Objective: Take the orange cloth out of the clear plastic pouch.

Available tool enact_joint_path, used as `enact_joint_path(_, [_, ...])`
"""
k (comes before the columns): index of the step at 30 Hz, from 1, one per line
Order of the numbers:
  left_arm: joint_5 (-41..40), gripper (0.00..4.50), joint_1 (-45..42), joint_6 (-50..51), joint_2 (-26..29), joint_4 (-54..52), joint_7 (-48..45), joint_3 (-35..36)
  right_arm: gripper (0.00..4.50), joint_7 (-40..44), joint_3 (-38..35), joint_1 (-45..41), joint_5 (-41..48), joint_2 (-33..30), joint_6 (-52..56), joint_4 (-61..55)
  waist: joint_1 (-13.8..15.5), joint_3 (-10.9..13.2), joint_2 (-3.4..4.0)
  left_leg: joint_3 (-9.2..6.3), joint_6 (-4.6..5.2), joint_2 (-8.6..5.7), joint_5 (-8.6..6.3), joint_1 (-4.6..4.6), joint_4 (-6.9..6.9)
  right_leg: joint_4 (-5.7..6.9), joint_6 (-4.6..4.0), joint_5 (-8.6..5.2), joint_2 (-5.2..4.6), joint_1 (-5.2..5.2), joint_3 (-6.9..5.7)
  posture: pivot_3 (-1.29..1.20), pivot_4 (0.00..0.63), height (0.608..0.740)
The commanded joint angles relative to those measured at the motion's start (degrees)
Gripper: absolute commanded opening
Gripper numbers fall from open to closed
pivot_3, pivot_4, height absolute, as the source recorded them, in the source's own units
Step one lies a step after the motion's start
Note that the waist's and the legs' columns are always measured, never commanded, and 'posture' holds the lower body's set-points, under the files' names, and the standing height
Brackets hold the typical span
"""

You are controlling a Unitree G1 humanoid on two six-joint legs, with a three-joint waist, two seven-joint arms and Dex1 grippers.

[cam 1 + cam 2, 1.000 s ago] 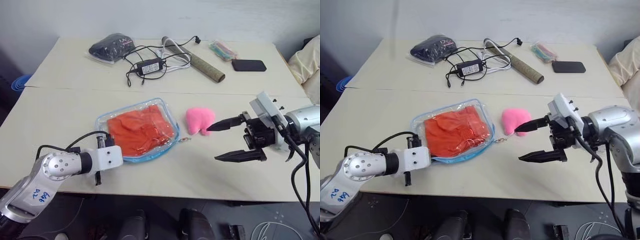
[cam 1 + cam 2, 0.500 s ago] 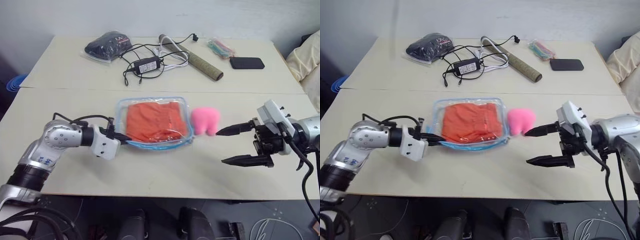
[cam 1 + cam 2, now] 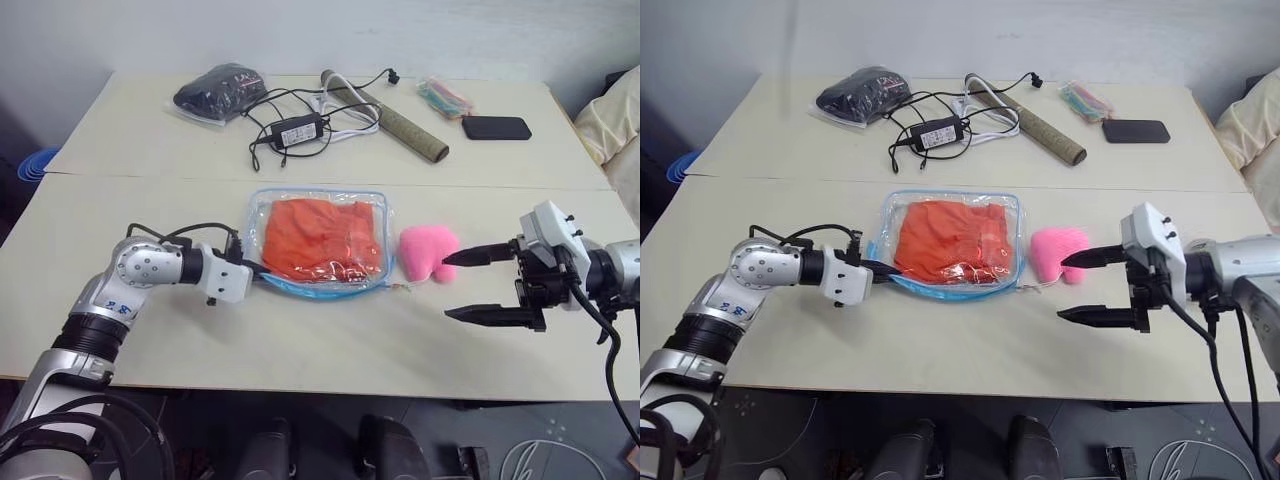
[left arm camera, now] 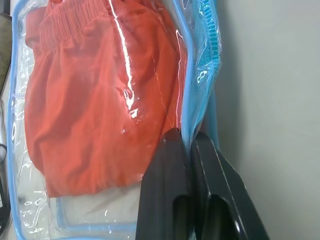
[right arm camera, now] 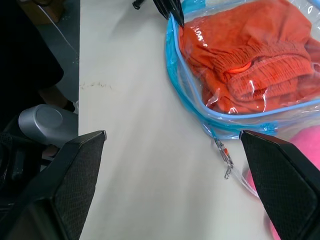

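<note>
While the pouch (image 3: pixel 322 240) lay flat on the bench (image 3: pixel 300 340) near the middle of the frame, we saw the orange cloth (image 3: pixel 325 238) folded inside it, filling most of its clear body. Its light-blue zip edging ran all round, and a small zip pull (image 5: pixel 223 155) trailed from the corner nearest the pink toy (image 3: pixel 428 252).

We found the left gripper (image 4: pixel 190 145) at the pouch's lower left corner, its two black fingers (image 4: pixel 167 165) pressed together with the blue edging pinched between them. In the left wrist view the plastic rose up between the fingertips, so we read the gripper as clamped on the pouch's edge.

The right gripper (image 3: pixel 480 285) hung at the right of the frame, its fingers spread wide and holding nothing, one fingertip (image 3: pixel 455 258) just beside the pink toy and the other lower, over bare bench. It stood apart from the pouch.

Across the upper part of the frame, on the far bench, we noted a clear bag of dark contents (image 3: pixel 222 93) at upper left, a black power adapter (image 3: pixel 300 131) with tangled cables, a long brown roll (image 3: pixel 400 125), a small packet of coloured items (image 3: pixel 446 97) and a black phone (image 3: pixel 497 127) toward upper right.
</note>
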Motion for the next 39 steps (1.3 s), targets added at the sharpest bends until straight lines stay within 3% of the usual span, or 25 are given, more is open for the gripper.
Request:
enact_joint_path(1, [-2.9, 1.17, 2.9, 3.1, 1.7, -4.6, -2.6, 1.2, 4.50, -0.5, -1.9, 0.3, 0.5, 0.1, -0.8, -0.8, 0.0, 0.0, 0.00, -0.01, 0.00, 0.04, 0.00, 0.00, 0.01, 0.02, 0.00, 0.00, 0.00, 0.00, 0.01, 0.00, 0.150, 0.740])
enact_joint_path(7, [-9.7, 3.07, 8.5, 10.9, 5.8, -15.8, -5.5, 5.8, 4.50, -1.3, 0.7, -1.8, -1.9, 1.9, -3.2, 2.2, -0.3, 0.0, 0.00, -0.01, 0.00, 0.13, 0.00, 0.01, 0.02, 0.03, 0.00, 0.00, 0.00, -0.01, 0.02, 0.00, 0.150, 0.740])
enact_joint_path(12, [-25.6, 4.49, 18.3, 34.5, 13.5, -32.6, -9.7, 15.3, 4.50, -2.6, 2.5, -4.4, -5.1, 4.2, -5.7, 7.0, -0.6, 0.0, -0.01, -0.13, 0.00, 0.25, 0.00, -0.02, 0.03, 0.06, 0.00, 0.00, -0.02, -0.03, 0.07, 0.00, 0.150, 0.740])
enact_joint_path(17, [-49.4, 4.49, 22.8, 65.7, 20.9, -45.1, -8.9, 27.4, 4.50, -6.0, 4.0, -8.5, -8.2, 8.1, -6.7, 15.0, -0.6, 0.0, -0.02, -0.54, 0.00, 0.22, 0.00, -0.03, 0.09, 0.10, 0.00, 0.00, -0.03, -0.02, 0.09, 0.00, 0.150, 0.740])
enact_joint_path(22, [-67.3, 4.49, 20.5, 81.0, 21.6, -51.8, -3.8, 34.5, 4.50, -10.3, 6.3, -13.7, -13.2, 13.3, -8.8, 27.3, -0.6, 0.0, -0.02, -0.57, 0.00, 0.20, 0.00, -0.04, 0.13, 0.12, 0.00, 0.00, -0.04, -0.01, 0.13, 0.00, 0.150, 0.740])
enact_joint_path(25, [-69.6, 4.49, 19.8, 83.2, 19.9, -55.0, 0.6, 35.0, 4.50, -11.8, 7.0, -16.0, -16.3, 15.8, -11.6, 35.0, -0.7, 0.0, 0.00, -0.58, -0.03, 0.20, 0.01, -0.03, 0.13, 0.14, -0.02, -0.01, -0.02, -0.02, 0.12, 0.00, 0.150, 0.740])
enact_joint_path(31, [-66.8, 4.49, 19.4, 83.1, 19.6, -56.8, 2.7, 34.3, 4.50, -13.0, 7.2, -20.3, -18.9, 20.0, -13.1, 46.0, -1.4, 0.0, 0.00, -0.53, -0.05, 0.10, 0.02, -0.03, 0.13, 0.15, -0.03, -0.02, 0.04, -0.02, 0.12, 0.00, 0.150, 0.740])
enact_joint_path(34, [-65.7, 4.50, 19.3, 82.8, 19.6, -57.1, 3.1, 34.2, 3.91, -12.5, 6.5, -21.2, -18.7, 21.4, -13.2, 48.3, -1.5, 0.0, 0.00, -0.53, -0.06, 0.11, 0.02, -0.03, 0.12, 0.13, -0.03, -0.02, 0.05, -0.02, 0.14, 0.00, 0.150, 0.740])
enact_joint_path(39, [-64.1, 4.50, 18.8, 82.4, 19.0, -57.1, 3.9, 33.8, 2.30, -10.8, 6.3, -20.8, -18.6, 21.7, -13.8, 48.0, -1.5, 0.0, 0.00, -0.53, -0.06, 0.13, 0.02, -0.03, 0.12, 0.13, -0.03, -0.02, 0.05, -0.02, 0.14, 0.00, 0.150, 0.740])
